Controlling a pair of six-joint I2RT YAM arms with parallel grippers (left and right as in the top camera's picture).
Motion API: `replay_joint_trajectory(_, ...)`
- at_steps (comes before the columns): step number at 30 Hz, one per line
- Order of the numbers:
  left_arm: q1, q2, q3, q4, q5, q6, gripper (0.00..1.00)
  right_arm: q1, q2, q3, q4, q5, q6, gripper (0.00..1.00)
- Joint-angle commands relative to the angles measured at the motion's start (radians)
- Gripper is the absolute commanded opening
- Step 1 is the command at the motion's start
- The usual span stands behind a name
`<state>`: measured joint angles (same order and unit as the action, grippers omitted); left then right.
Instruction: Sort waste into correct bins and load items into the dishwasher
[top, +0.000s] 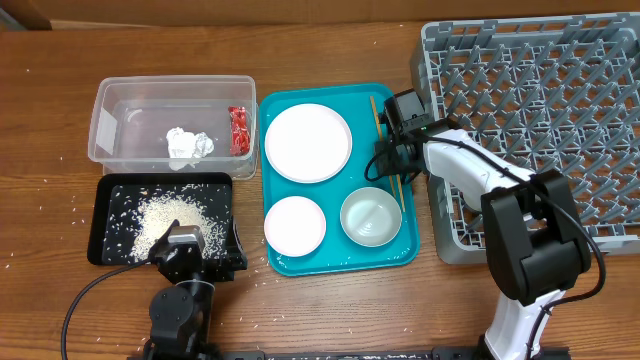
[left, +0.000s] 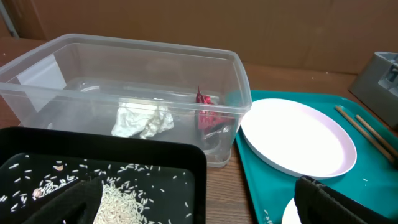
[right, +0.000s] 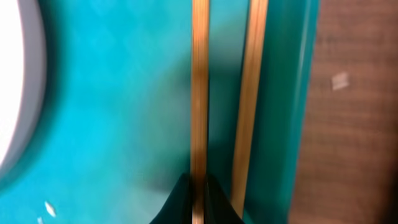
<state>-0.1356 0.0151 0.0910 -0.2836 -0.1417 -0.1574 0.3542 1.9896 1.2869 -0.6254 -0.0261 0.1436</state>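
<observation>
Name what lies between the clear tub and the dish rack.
In the overhead view: the teal tray, carrying the large plate and chopsticks, with the right gripper shut on one.

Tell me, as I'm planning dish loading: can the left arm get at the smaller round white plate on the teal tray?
Probably yes: the smaller white plate lies uncovered beside the open left gripper; the right gripper is away, shut on a thin wooden chopstick.

teal tray rim (right: 292, 93) tight beside chopsticks (right: 199, 93), dish rack (top: 530, 120) close, possibly crowding
</observation>
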Motion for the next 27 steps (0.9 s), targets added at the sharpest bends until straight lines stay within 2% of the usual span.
replay_joint_trajectory(1,0.007,-0.01,-0.004,0.004,0.005,-0.011,1.0,0.006,-0.077,0.038,-0.045,-0.007,0.04,0.04)
replay_joint_trajectory(7,0.007,-0.01,-0.004,0.004,0.005,-0.011,1.0,-0.006,-0.259,0.083,-0.118,-0.009,0.039,0.04)
replay_joint_trajectory(12,0.007,-0.01,-0.004,0.004,0.005,-0.011,1.0,-0.06,-0.355,0.084,-0.193,0.106,0.039,0.04)
replay_joint_trajectory(15,0.007,-0.01,-0.004,0.004,0.005,-0.011,1.0,-0.113,-0.359,0.082,-0.215,0.146,0.028,0.04)
replay_joint_trajectory(20,0.007,-0.01,-0.004,0.004,0.004,-0.011,1.0,-0.183,-0.334,0.056,-0.189,0.146,-0.084,0.04)
replay_joint_trajectory(27,0.007,-0.01,-0.004,0.004,0.005,-0.011,1.0,-0.182,-0.267,0.056,-0.131,0.145,-0.149,0.05)
